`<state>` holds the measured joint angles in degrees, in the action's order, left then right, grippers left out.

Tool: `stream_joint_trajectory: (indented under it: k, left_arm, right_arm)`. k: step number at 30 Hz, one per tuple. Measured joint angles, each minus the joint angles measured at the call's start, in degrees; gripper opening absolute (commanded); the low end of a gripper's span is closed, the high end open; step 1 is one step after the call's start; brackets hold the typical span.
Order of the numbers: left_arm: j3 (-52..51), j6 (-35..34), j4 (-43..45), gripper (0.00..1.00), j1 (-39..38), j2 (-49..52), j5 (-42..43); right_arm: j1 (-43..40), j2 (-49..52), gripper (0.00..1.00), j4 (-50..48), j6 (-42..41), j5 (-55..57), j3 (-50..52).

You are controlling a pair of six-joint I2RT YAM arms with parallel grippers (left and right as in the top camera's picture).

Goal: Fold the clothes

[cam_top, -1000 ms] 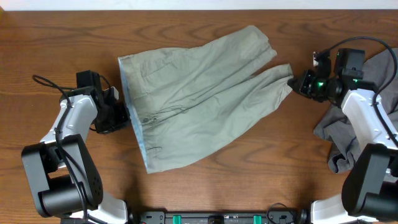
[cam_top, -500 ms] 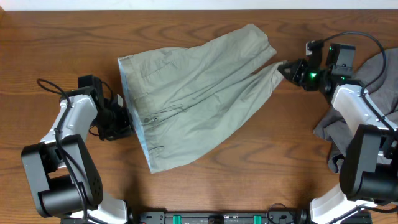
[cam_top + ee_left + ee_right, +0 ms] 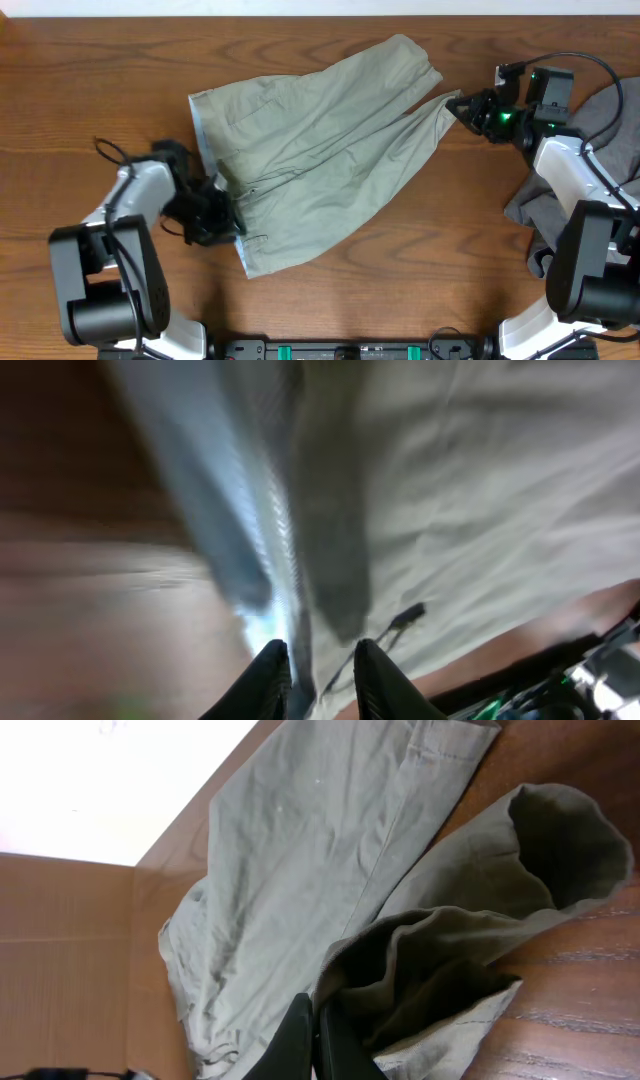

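Observation:
Olive-green shorts (image 3: 320,150) lie spread on the wooden table, waistband to the left, legs to the upper right. My left gripper (image 3: 222,215) is at the lower part of the waistband. In the blurred left wrist view its fingers (image 3: 270,682) stand a little apart, with the waistband edge (image 3: 300,650) between them. My right gripper (image 3: 463,106) is shut on the hem of the nearer leg (image 3: 480,920) and holds it slightly off the table. In the right wrist view its gripper (image 3: 315,1030) pinches that fabric.
A dark grey garment (image 3: 600,170) lies heaped at the right edge, under and behind the right arm. Bare wood (image 3: 100,80) surrounds the shorts. A black bar with green clips (image 3: 340,350) runs along the front edge.
My left gripper has slid toward the front and right along the waistband. My right gripper pulled the leg hem up and left about a second ago and now holds still.

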<state>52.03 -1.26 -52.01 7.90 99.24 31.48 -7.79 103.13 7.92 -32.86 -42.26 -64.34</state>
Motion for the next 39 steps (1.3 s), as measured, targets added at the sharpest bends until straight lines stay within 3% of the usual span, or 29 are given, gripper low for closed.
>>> stream_joint_trajectory:
  k: [4,6,12,15,19,27,36,37,39]
  left_arm:
    - [-2.95,-0.2,1.27,0.24,-1.27,0.0,1.84]
    - [-3.17,-0.48,1.38,0.06,-1.62,0.0,2.56]
    - [-2.51,-0.2,0.81,0.06,-1.81,0.0,4.83]
    - [0.61,-0.46,0.39,0.06,1.03,-0.9,5.62]
    - [6.21,-1.68,6.27,0.06,6.78,-5.9,5.53]
    - [8.04,-4.07,12.83,0.06,9.88,-10.05,-4.92]
    - [8.04,-9.81,19.74,0.06,9.81,-9.84,-19.43]
    - [8.04,-10.19,19.91,0.06,9.75,-9.75,-20.2]
    - [8.04,-10.78,19.93,0.06,9.66,-9.46,-22.03]
  right_arm:
    - [0.0,0.0,0.01,0.24,0.0,-0.02,0.0]
    - [0.0,0.0,0.01,0.44,0.02,0.0,0.0]
    - [0.0,0.0,0.02,2.14,1.9,0.28,0.0]
    - [0.0,0.0,0.04,6.12,4.31,2.23,-0.04]
    - [0.24,0.0,0.05,11.96,8.48,6.51,-0.04]
    - [4.96,0.79,0.02,14.53,17.22,11.17,-0.04]
    - [9.29,5.64,0.04,3.58,15.21,17.29,-0.02]
    - [9.29,6.23,0.06,2.64,14.69,17.42,-0.02]
    - [9.27,7.61,0.26,1.53,13.46,18.12,-0.04]
